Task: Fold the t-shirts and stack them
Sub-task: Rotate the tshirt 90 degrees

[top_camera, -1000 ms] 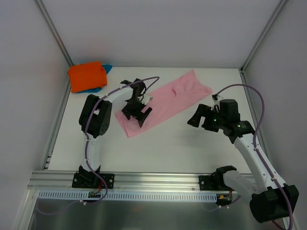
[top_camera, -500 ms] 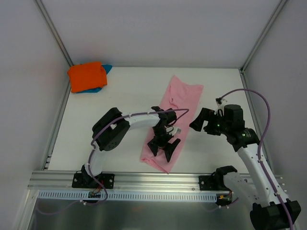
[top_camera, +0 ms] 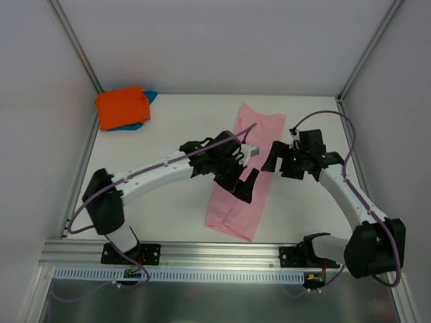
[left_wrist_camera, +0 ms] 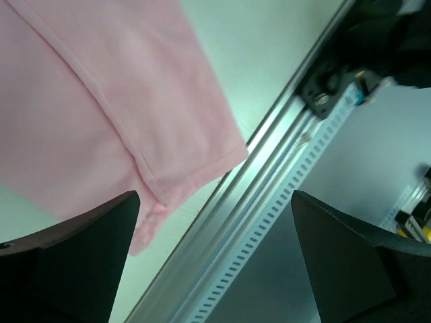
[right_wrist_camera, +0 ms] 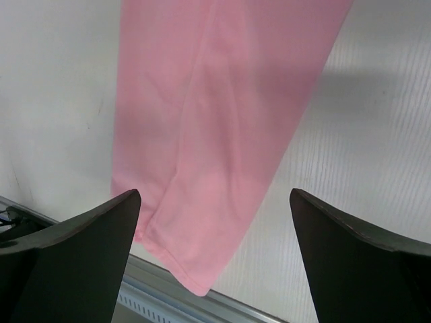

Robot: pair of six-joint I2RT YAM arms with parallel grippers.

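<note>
The light pink t-shirt (top_camera: 252,138) lies folded into a long strip from the table's middle back to its front edge. It shows in the left wrist view (left_wrist_camera: 101,101) and the right wrist view (right_wrist_camera: 215,101). My left gripper (top_camera: 240,186) hovers over the strip's middle, open and empty (left_wrist_camera: 214,202). My right gripper (top_camera: 275,163) is open and empty beside the strip's right edge (right_wrist_camera: 214,202). The folded bright orange t-shirt (top_camera: 121,106) lies on the teal-blue t-shirt (top_camera: 150,97) in the back left corner.
A metal rail (top_camera: 215,252) runs along the table's front edge, just beyond the pink strip's near end; it also shows in the left wrist view (left_wrist_camera: 269,182). White walls and frame posts (top_camera: 77,50) enclose the table.
The left arm has stretched out and its gripper moved from the strip's near end up to its middle. The pink strip straightened slightly. The right gripper moved only a little and is close to the shirt's right edge.
</note>
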